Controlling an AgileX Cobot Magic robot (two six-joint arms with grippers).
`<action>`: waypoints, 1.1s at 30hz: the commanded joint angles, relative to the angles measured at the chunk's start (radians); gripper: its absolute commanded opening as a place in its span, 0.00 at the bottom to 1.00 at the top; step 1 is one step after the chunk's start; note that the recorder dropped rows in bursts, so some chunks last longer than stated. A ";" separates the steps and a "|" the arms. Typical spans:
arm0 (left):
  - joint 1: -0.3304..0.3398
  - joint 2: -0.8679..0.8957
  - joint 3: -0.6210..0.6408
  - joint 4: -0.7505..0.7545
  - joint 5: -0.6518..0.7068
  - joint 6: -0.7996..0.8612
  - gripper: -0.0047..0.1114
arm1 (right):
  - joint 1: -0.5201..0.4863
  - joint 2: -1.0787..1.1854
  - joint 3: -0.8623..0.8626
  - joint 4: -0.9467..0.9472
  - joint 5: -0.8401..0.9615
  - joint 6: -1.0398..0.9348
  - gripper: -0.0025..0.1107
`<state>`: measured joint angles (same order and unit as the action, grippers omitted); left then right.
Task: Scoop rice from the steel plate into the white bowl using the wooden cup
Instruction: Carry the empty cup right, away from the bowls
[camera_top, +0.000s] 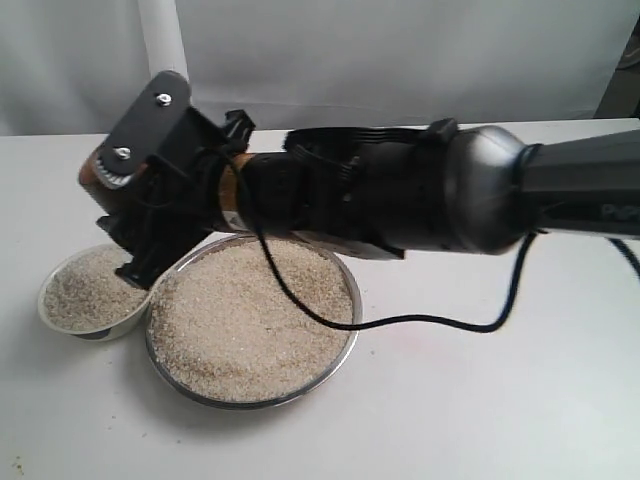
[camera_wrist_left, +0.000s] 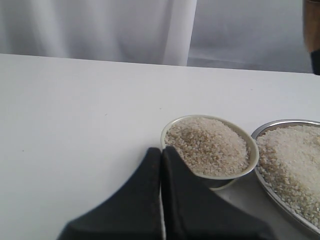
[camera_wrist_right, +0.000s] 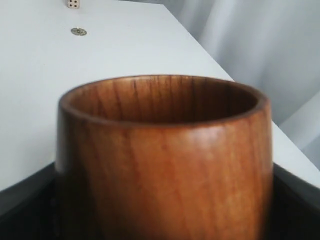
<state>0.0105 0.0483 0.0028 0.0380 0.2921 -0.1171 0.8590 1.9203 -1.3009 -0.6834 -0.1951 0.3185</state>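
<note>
Exterior view: rice (camera_top: 250, 325) filled the steel plate (camera_top: 351, 300) and the white bowl (camera_top: 45, 302) beside it; the right gripper (camera_top: 118, 205) hung over the bowl, hiding the plate's far rim. Left wrist view: left gripper (camera_wrist_left: 161, 165) closed, empty. Right wrist view: jaws wide around the wooden cup (camera_wrist_right: 165, 160)

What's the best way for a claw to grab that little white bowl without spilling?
Probably by the thin rim of the bowl, coming straight down on the side away from the plate and pinching the wall there. The bowl sits close beside the plate and is heaped with rice, so a sideways squeeze has little room and any tilt would spill.
</note>
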 joint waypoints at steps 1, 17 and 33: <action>0.001 0.001 -0.003 -0.005 -0.007 -0.004 0.04 | -0.082 -0.110 0.133 0.033 -0.092 -0.062 0.02; 0.001 0.001 -0.003 -0.005 -0.007 -0.005 0.04 | -0.463 -0.406 0.599 0.263 -0.420 -0.096 0.02; 0.001 0.001 -0.003 -0.005 -0.007 -0.005 0.04 | -0.523 -0.376 0.823 0.536 -0.506 -0.265 0.02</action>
<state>0.0105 0.0483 0.0028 0.0380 0.2921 -0.1171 0.3440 1.5216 -0.4863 -0.1643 -0.6630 0.0653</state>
